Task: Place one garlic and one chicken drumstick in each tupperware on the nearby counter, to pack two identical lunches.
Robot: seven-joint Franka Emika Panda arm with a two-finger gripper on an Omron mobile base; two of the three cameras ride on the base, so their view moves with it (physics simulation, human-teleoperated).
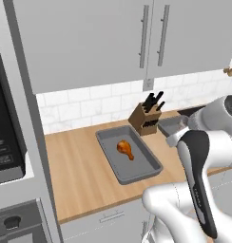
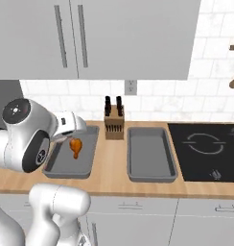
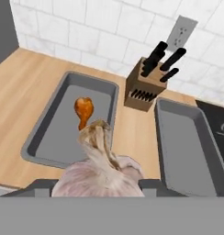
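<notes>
A pale garlic [image 3: 102, 172] bulb fills the bottom of the hand view, with my gripper [image 3: 102, 186] shut on it; its dark fingertips barely show at either side. I hold it above the counter [image 1: 75, 166], near the front edge of the left tupperware [image 3: 58, 133]. One brown chicken drumstick [image 3: 83, 110] lies in that tray, drumstick [image 1: 126, 148] and tray [image 1: 139, 168] also plain from the left base view. The right tupperware [image 3: 187, 147] holds nothing, as the right base view shows [image 2: 150, 156].
A wooden knife block [image 2: 114, 126] stands at the wall between the two trays. The black stovetop [image 2: 205, 149] lies right of the right tray. A dark microwave [image 1: 4, 133] sits at the counter's left end. Cabinets hang overhead.
</notes>
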